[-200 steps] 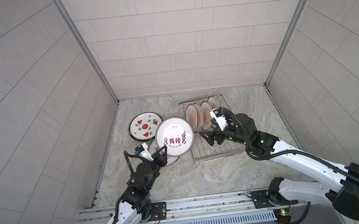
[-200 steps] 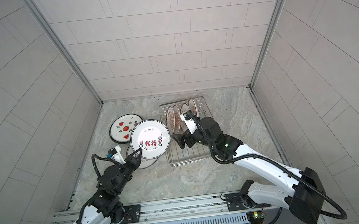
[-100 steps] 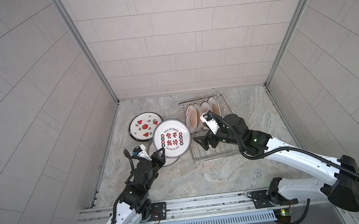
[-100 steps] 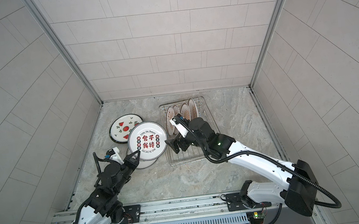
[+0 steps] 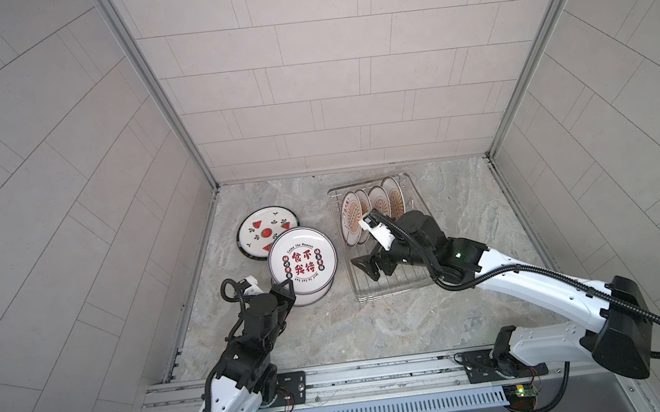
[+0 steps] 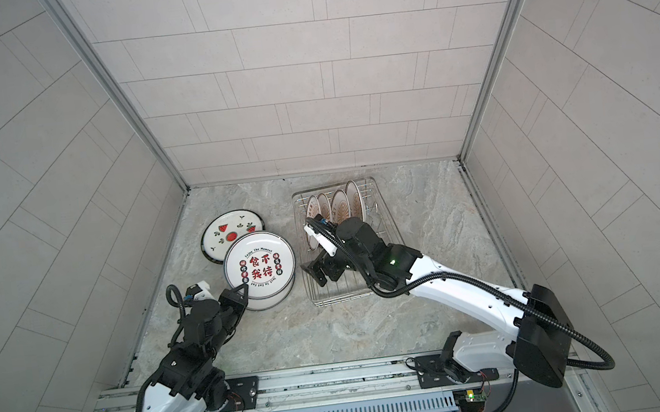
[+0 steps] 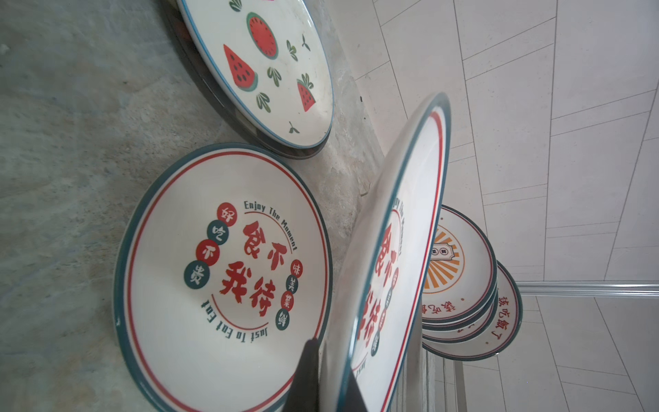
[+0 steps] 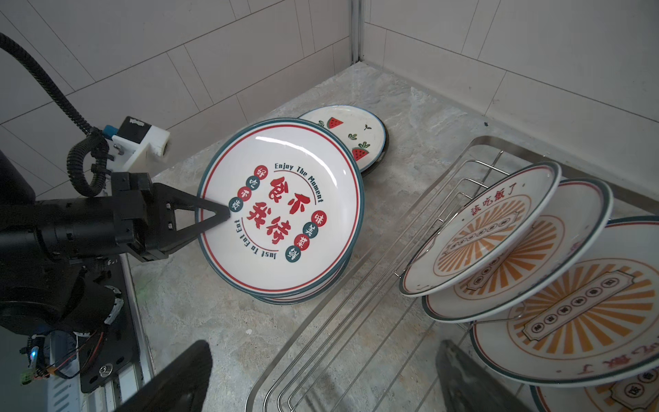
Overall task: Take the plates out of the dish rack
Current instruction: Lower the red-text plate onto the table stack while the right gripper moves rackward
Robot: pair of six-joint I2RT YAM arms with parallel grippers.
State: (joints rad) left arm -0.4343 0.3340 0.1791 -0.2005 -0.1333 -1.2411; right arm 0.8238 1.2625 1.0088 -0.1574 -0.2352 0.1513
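Grey tiled walls (image 5: 326, 69) on three sides, marbled grey desk (image 5: 416, 323) below.

Left end effector (image 5: 287, 293) at lower left of centre in both top views, clamped on the near rim of the held plate (image 5: 303, 262) with red characters. Same grip in the right wrist view: left end effector (image 8: 217, 215) pinches the held plate (image 8: 281, 207) at its rim. Held plate (image 7: 392, 249) is tilted, over a matching flat plate (image 7: 221, 271) lying on the desk. Can't tell if the two touch.

Watermelon plate (image 5: 268, 232) lies flat on the desk just up-left of the held plate, its edge partly covered by it in both top views (image 6: 233, 234).

Rack (image 5: 396, 292) is centre-right on the desk, just beside the held plate. Four sunburst rack plates (image 5: 378, 204) stand on edge in its far end, leaning; near end is bare wire.

Right end effector (image 5: 368, 270) hangs over the rack's near left part, fingers (image 8: 178, 378) spread wide, holding nothing. Rack plates (image 8: 481, 235) sit just beyond it.
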